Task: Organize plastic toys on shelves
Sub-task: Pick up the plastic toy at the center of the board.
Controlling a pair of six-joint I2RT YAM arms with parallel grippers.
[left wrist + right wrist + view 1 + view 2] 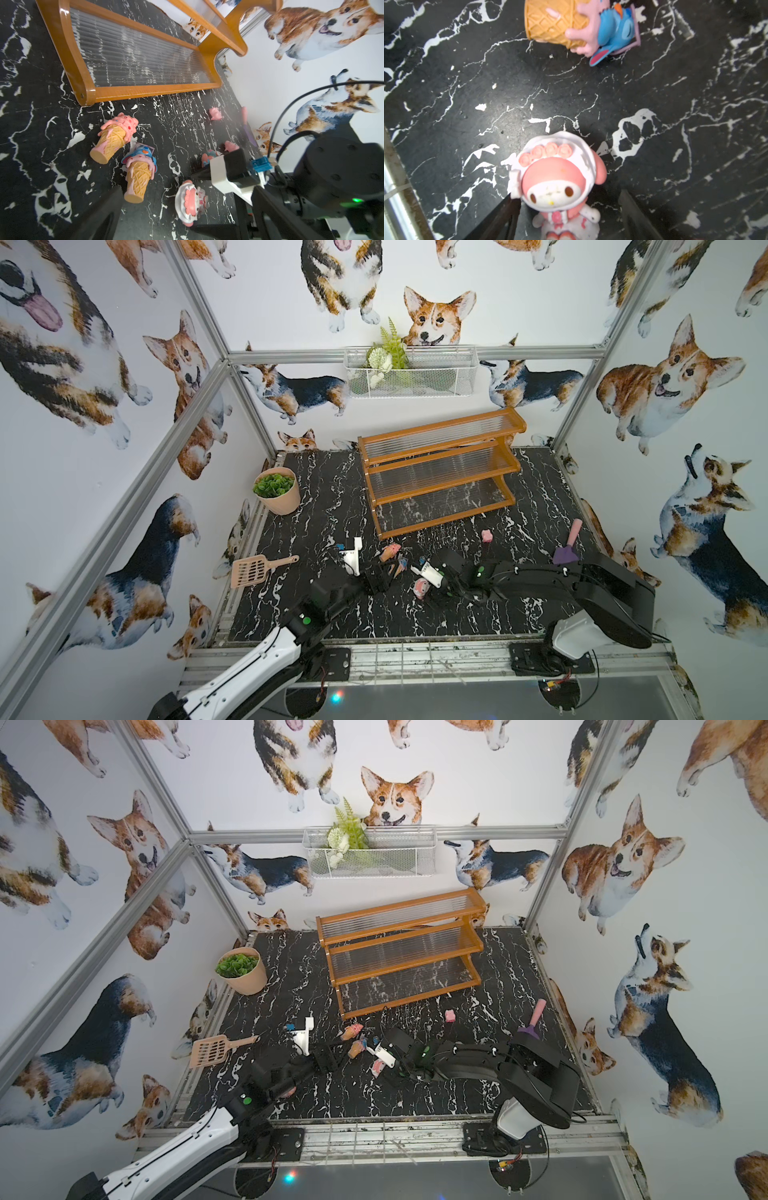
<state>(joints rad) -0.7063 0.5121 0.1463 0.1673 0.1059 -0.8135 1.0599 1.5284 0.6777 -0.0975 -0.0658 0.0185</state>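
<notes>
The shelves [440,472] [399,952], a stepped orange-brown rack with clear ribbed panels, stand at the back with nothing on them. Two ice-cream cones [390,551] [401,566] lie on their sides on the black marble table in front of it. A pink-and-white doll [556,182] [422,587] sits between the fingers of my right gripper [568,195]. The jaws are open; one finger is at its bonnet and the other stands apart. My left gripper [187,192] [376,578] is open beside the nearer cone [139,178]. A pink pig [487,536] lies further right.
A second pig [230,146] and a pink-and-blue figurine [208,158] lie partly hidden behind the right gripper. A beige slotted scoop [251,570] lies front left and a purple scoop [567,549] at the right. A potted plant [276,489] stands back left, well to the left of the wall's wire basket [411,371].
</notes>
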